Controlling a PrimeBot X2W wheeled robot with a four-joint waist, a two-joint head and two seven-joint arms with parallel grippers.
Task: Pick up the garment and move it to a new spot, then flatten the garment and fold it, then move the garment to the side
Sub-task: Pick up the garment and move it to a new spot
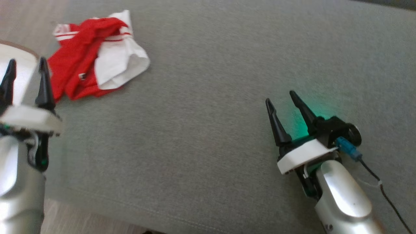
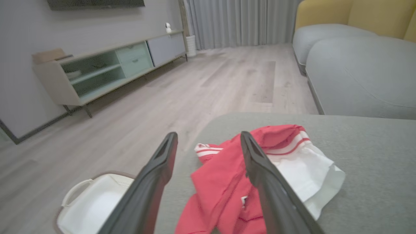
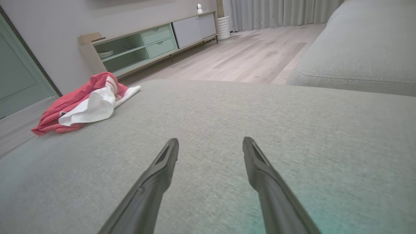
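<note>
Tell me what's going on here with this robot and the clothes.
A two-armed robot is set to pick up a crumpled red and white garment lying near the far left corner of a grey cushion. Its left gripper is open and close to the garment's edge, holding nothing. The right gripper is open too, above bare cushion well apart from the garment. Nothing is grasped, and the garment is neither flattened nor folded yet.

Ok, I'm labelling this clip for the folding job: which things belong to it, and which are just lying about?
Job: garment; grey cushioned surface under it; left gripper; right gripper.
Lying about: white basket; cabinet; sofa.
</note>
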